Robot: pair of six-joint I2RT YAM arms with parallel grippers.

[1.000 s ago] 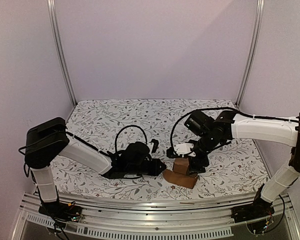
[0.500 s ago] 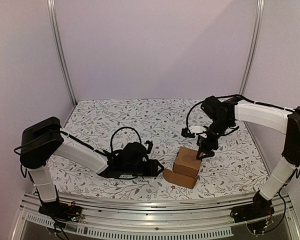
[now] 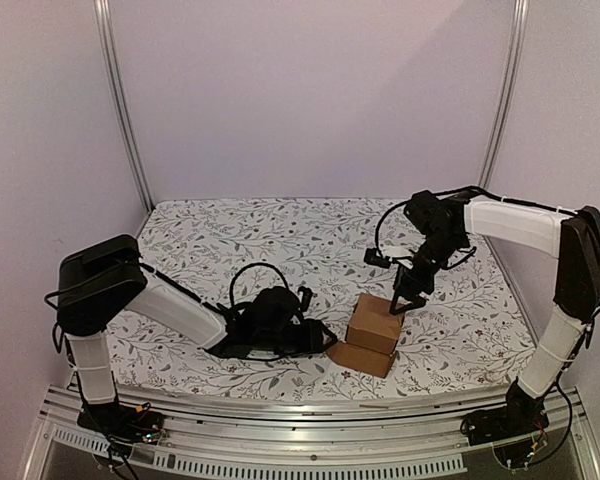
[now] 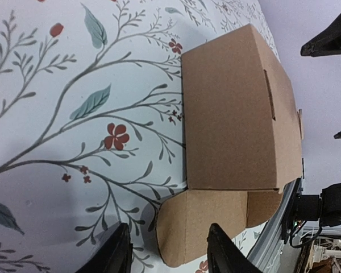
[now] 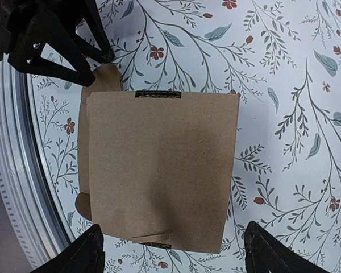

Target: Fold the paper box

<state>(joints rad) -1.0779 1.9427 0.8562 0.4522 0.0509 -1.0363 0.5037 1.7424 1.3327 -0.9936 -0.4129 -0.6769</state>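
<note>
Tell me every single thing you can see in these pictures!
paper box: one, brown, on the cloth near the front, a flap lying flat at its front
cloth: one, white with leaves and small red flowers, covering the table
posts: two, silver, at the back corners
rail: one, silver, along the front edge
walls: pale lilac, behind and at both sides
left arm: one, white and black, low over the cloth
right arm: one, white and black, reaching in from the right
left gripper: one, black, open, just left of the box
right gripper: one, black, open, above the box
</note>
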